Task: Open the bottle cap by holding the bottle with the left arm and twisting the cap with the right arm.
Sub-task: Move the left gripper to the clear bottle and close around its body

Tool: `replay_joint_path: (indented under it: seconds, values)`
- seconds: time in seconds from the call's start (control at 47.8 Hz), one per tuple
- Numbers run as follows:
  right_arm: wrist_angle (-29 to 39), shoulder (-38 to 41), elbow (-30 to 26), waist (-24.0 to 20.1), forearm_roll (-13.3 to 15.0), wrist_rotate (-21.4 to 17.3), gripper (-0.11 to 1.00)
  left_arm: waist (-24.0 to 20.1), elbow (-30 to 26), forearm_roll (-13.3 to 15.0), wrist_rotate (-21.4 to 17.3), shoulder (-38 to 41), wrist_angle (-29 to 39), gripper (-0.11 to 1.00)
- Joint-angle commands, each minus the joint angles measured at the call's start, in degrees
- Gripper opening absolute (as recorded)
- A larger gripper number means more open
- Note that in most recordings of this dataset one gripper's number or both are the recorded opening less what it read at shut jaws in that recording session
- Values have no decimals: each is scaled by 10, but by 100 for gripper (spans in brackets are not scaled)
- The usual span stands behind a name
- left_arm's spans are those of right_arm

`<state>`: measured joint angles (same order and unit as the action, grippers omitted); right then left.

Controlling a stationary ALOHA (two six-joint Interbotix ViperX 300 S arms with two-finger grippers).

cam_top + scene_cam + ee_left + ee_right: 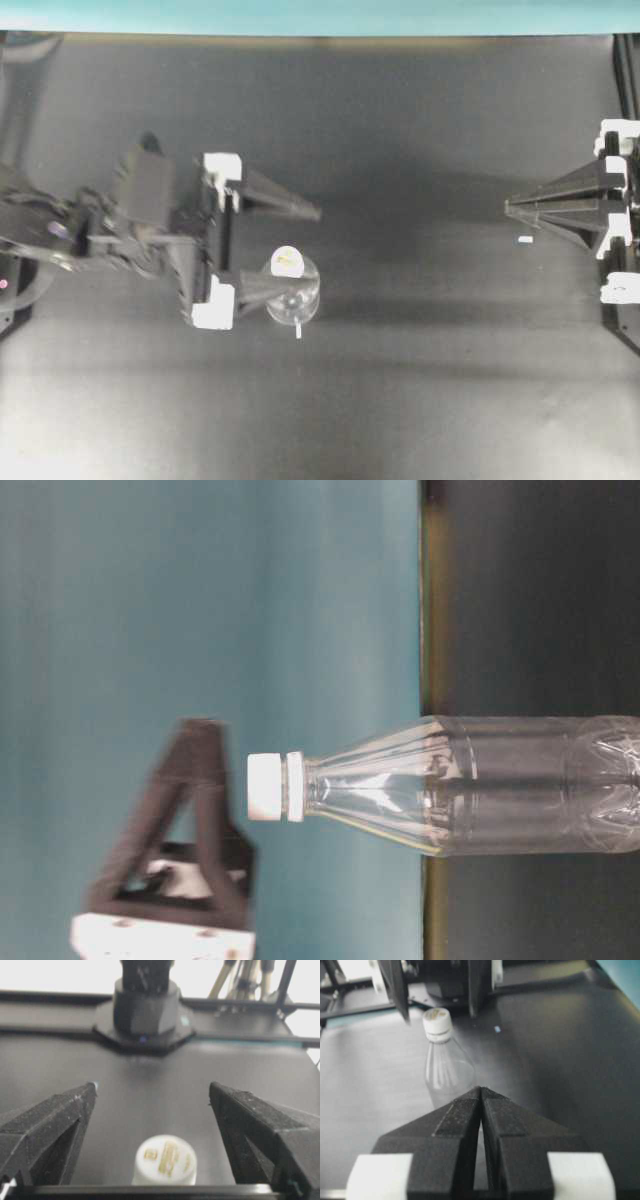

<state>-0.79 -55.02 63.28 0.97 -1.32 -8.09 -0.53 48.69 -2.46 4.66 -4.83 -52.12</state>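
You have two arms over one dark table. Your left arm reaches in from the left, its gripper spread wide, one bottle standing upright beside its near finger. Your right gripper sits far right, fingers pressed together, holding nothing. One white bottle cap tops the bottle. One tape scrap lies near the right gripper.
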Motion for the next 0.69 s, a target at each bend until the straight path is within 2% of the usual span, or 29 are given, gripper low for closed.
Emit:
replay_joint_path:
  seconds: [0.0,0.209,0.376,0.669]
  values:
    - [-2,2,-14,6,-2,-27,-1,0,1,-2,1,22,-34,98]
    - [-2,2,-15,6,-2,-62,-1,18,12,-1,-1,66,-87,98]
    - [-2,2,-17,7,-2,-76,-1,32,18,-1,-1,105,-87,98]
    - [-1,3,-19,11,-2,-91,-1,29,20,-1,4,187,-86,98]
